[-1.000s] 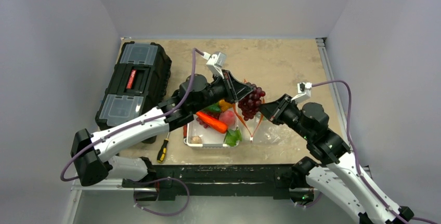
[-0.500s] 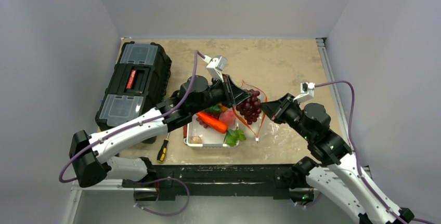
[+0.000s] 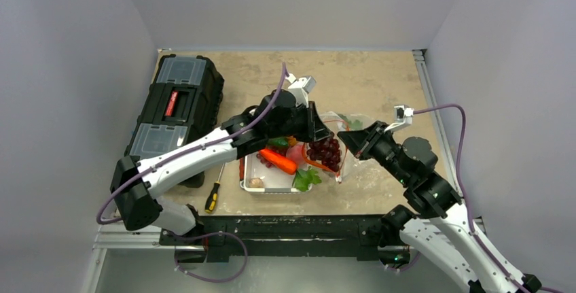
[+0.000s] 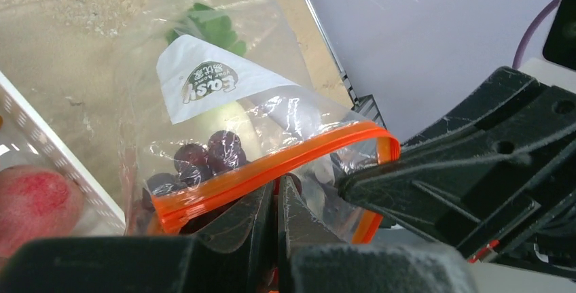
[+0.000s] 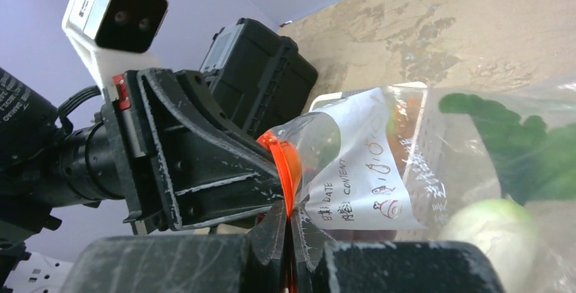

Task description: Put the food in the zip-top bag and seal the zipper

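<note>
The left arm has swung right and dipped, so the grapes (image 3: 326, 151), which hung above the zip-top bag (image 3: 357, 161) a second ago, now sit inside its mouth. The bag lies right of the bench's (image 3: 380, 75) centre, just beside the white tray (image 3: 266, 183) at the near edge. The overhead view alone shows the carrot (image 3: 276, 160) in that tray, with the black toolbox (image 3: 175, 108) by the left edge and a screwdriver (image 3: 212, 198) near it.

The left wrist view shows the left fingers (image 4: 276, 201) pinched together at the top of the bunch. The orange zipper (image 4: 272, 170) crosses in front of their tips, leafy greens (image 4: 212, 24) lie deep in the bag, and a peach (image 4: 34, 201) is in the tray.

Both wrist views show the right fingers (image 5: 290, 228) clenched on the zipper, and a pale radish (image 5: 489, 221) in the bag, in the right one behind a handwritten label (image 5: 367, 177).
</note>
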{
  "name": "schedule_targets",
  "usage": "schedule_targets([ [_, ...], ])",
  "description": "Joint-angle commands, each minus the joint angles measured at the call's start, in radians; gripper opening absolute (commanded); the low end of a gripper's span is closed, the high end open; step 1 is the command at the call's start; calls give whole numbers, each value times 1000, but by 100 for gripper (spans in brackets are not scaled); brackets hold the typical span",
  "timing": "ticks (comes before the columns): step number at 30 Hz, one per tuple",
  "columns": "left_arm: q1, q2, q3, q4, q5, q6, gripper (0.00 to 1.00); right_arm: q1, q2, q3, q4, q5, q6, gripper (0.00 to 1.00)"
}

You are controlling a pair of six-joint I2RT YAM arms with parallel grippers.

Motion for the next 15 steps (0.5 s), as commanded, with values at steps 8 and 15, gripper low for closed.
schedule_targets([
  [8, 11, 92, 157, -10, 57, 7, 44, 1, -15, 18, -14, 77, -19, 0],
  [15, 12, 27, 156, -85, 59, 68, 91, 1, -81, -22, -55, 158, 6, 0],
])
